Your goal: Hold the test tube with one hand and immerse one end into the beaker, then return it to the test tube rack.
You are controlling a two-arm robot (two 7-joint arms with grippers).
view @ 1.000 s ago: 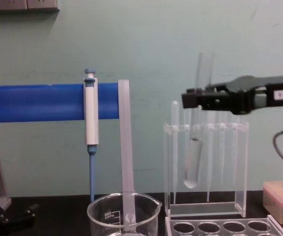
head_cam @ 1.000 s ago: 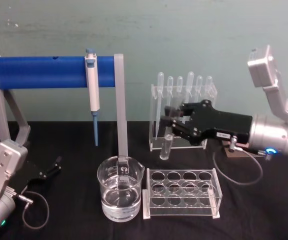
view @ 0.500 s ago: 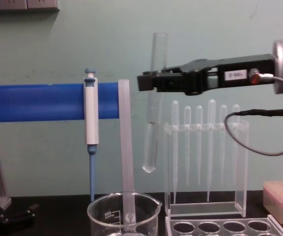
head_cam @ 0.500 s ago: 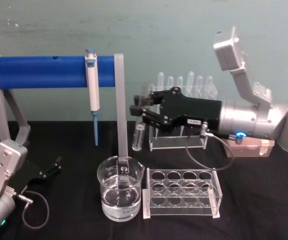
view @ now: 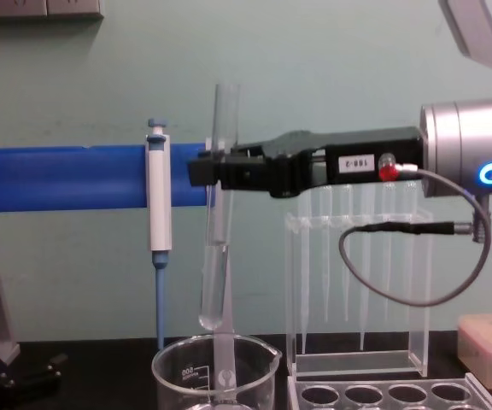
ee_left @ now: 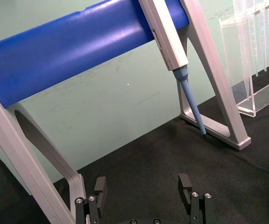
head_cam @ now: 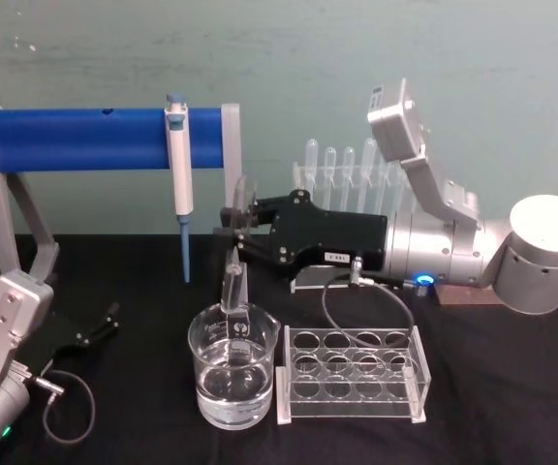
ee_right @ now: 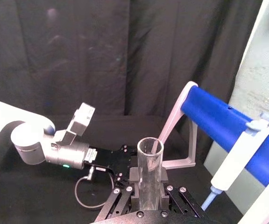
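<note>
Dip pending: right end effector (view: 207, 171) clamped on test tube (view: 215, 265), 12 o'clock above beaker (view: 186, 367); lower straight, clear of rim. Idle left end effector (ee_left: 143, 186) parked, fingers apart.

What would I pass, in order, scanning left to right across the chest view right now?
white-and-blue pipettor → test tube, gripped by the right hand → clear pipette stand → pink box
</note>
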